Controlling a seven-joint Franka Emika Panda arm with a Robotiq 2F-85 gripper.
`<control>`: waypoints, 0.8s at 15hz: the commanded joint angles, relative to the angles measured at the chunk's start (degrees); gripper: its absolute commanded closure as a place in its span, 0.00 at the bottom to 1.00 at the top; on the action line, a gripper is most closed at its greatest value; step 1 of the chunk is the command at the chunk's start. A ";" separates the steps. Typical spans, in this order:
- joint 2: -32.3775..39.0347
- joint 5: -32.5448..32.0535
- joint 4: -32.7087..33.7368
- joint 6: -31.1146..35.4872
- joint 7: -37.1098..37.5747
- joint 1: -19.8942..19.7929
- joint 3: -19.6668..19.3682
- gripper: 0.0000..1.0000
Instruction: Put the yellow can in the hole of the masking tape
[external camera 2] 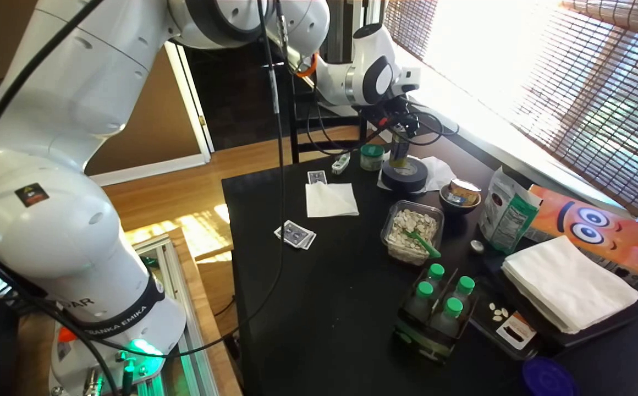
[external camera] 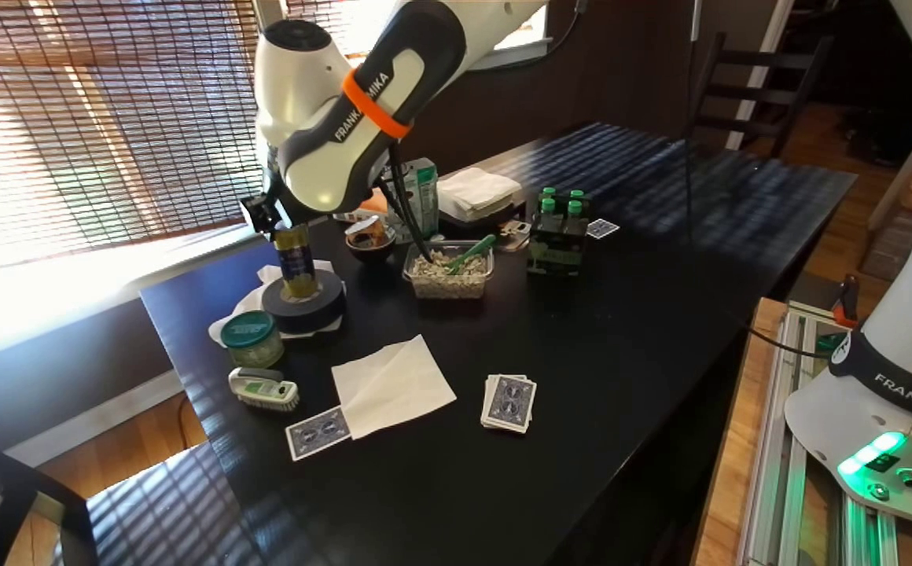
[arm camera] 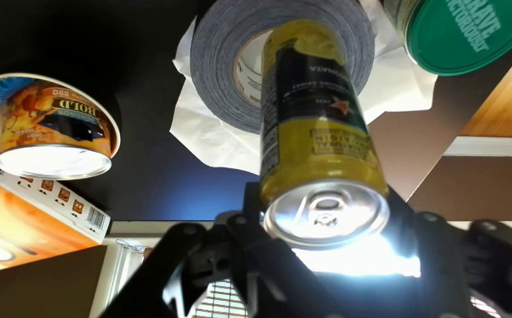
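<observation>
The yellow can [arm camera: 322,106] is tall, with a dark blue label and silver top. My gripper [arm camera: 324,198] is shut on its top end, a finger on each side. The can is upright over the grey masking tape roll [arm camera: 220,66] in the wrist view. The roll lies flat on a white napkin. The can covers part of the roll's hole; its pale inner wall shows beside it. In an exterior view the can [external camera: 296,263] stands over the middle of the roll [external camera: 322,310]. I cannot tell whether its lower end is inside the hole.
A green-lidded jar [external camera: 251,338] and a brush [external camera: 263,389] stand close to the roll. An almond can in a bowl [external camera 2: 460,196] and an oat tub [external camera 2: 412,231] are on its other side. The window sill [external camera: 189,255] runs close behind the gripper.
</observation>
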 commanded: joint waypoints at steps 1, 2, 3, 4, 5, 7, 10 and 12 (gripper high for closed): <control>-0.52 -0.49 -1.73 3.74 3.64 3.81 -4.41 0.62; -0.26 -0.65 -1.72 4.05 4.29 4.73 -5.45 0.62; -0.07 -0.71 -1.77 4.33 4.70 5.43 -6.21 0.62; 0.39 -0.85 -1.62 4.42 5.31 6.27 -7.11 0.62; 0.76 -0.98 -1.61 4.60 5.85 7.01 -7.89 0.62; 2.03 -1.20 -0.83 4.56 7.09 8.46 -9.42 0.62; 4.34 -1.28 0.32 5.30 10.10 10.77 -12.09 0.62; 5.76 -0.94 1.17 5.65 11.96 12.00 -13.78 0.62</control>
